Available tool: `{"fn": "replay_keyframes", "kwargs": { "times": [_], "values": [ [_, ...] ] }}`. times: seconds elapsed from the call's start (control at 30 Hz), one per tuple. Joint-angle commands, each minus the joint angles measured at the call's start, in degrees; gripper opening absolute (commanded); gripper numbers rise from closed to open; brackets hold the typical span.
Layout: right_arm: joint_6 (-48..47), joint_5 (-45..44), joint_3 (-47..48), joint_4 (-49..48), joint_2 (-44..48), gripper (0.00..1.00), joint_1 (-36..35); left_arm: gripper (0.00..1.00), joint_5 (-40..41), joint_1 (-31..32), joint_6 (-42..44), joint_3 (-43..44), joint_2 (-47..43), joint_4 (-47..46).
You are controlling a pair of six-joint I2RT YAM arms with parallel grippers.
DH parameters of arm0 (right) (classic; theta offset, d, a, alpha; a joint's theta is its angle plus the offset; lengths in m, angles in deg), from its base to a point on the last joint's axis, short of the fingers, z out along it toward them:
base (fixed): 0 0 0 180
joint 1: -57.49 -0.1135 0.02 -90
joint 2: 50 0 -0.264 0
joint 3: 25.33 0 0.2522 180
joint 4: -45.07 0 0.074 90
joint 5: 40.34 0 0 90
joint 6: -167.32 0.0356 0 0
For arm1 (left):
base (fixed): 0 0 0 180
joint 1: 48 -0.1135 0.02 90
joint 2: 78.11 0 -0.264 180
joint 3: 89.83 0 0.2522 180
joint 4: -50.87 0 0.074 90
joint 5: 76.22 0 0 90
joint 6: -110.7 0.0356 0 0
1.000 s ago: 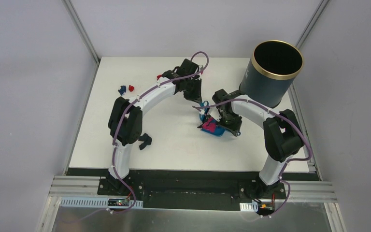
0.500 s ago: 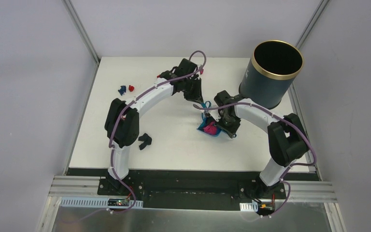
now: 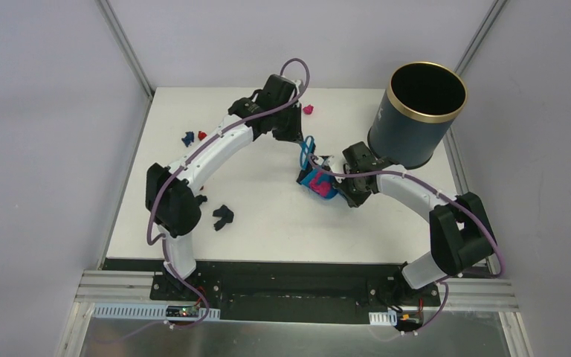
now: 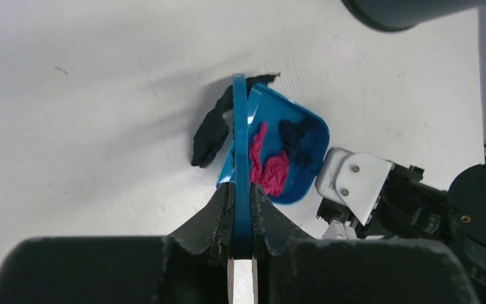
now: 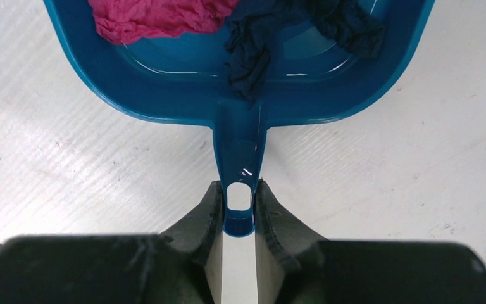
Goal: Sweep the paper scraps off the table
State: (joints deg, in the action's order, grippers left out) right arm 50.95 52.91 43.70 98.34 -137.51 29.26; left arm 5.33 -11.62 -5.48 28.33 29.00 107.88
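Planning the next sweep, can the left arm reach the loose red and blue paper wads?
Probably yes; the tiny red paper wad and dark blue wad lie uncovered beside the left arm, nothing between.

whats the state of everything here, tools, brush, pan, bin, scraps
left tool: shut on brush
brush: lifted above the dustpan mouth
right tool: shut on dustpan handle
dustpan: holding pink and dark blue scraps
bin: upright, open on top
loose scraps: lying unswept at the table far left
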Motion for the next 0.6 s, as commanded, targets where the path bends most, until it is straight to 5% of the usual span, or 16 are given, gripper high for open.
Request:
{"fn": "replay_keyframes", "kwargs": {
  "times": [0.0, 0.13, 0.27, 0.57],
  "values": [
    [1.2, 1.6, -0.7, -4.4, 1.3, 0.00, 0.0, 0.00, 9.8, -1.2, 8.1, 8.4, -2.0, 0.6],
    [1.0, 1.5, -0.2, -3.7, -0.5, 0.00, 0.1, 0.00, 13.5, -2.1, 14.4, 20.5, 7.5, 1.8],
    [1.0, 1.6, 0.2, -2.7, -0.8, 0.00, 0.2, 0.00, 16.6, -3.3, 9.2, 26.1, 14.5, -1.7],
    [1.0, 2.0, -0.2, -1.8, -1.0, 0.00, 0.7, 0.00, 22.3, -6.1, -17.4, 2.4, 14.7, -45.5]
  ]
}}
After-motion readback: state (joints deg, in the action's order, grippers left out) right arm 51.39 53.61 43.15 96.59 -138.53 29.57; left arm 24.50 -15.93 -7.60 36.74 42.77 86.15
